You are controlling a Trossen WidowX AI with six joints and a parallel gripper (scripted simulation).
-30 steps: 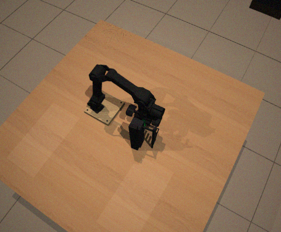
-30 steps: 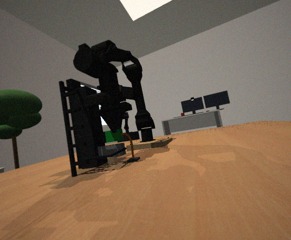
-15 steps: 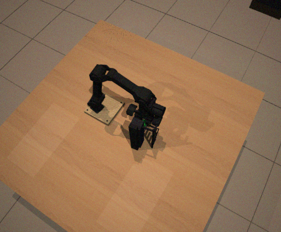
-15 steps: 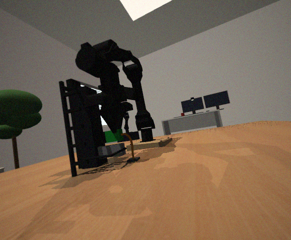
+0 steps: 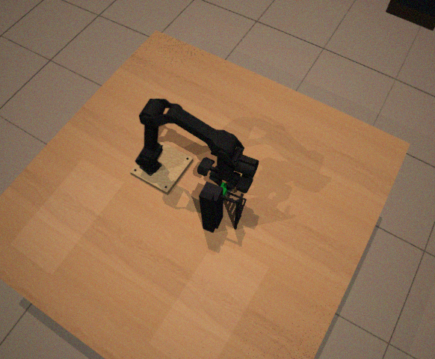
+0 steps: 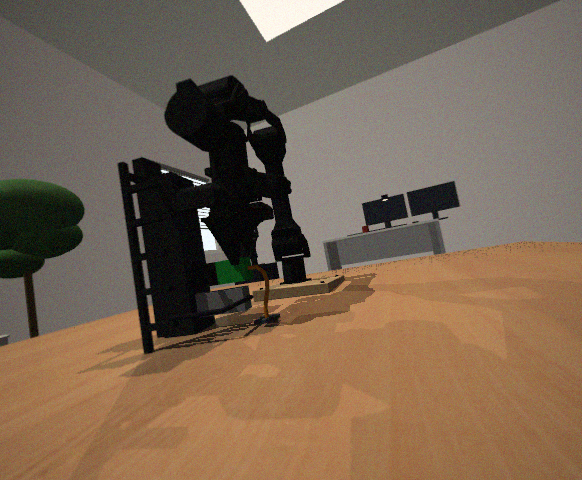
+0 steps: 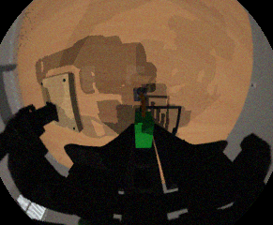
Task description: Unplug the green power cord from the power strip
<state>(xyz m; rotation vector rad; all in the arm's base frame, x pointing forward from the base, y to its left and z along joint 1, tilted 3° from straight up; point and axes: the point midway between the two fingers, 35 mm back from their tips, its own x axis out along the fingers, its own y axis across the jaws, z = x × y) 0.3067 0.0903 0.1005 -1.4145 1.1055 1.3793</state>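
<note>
The green plug [image 5: 223, 188] [image 6: 231, 271] [image 7: 144, 137] stands above the table beside the tall black block [image 5: 211, 210] [image 6: 173, 258], which looks like the power strip. A dark part shows between plug and block in the exterior view; I cannot tell whether the plug is seated. An orange-brown cord [image 6: 267, 291] [image 7: 144, 104] bends down from the plug to a small dark foot [image 6: 267, 319] [image 7: 140, 93] on the table. My gripper [image 6: 238, 262] [image 7: 144, 126] points down and is shut on the green plug. The fingers hide the plug's sides.
A black ladder-like frame [image 5: 242, 212] [image 6: 139, 253] stands close beside the block. A grey block [image 6: 224, 300] sits low below the plug, with a thin black line running past it. The arm's pale base plate [image 5: 175, 166] [image 6: 301, 289] [image 7: 60, 100] lies behind.
</note>
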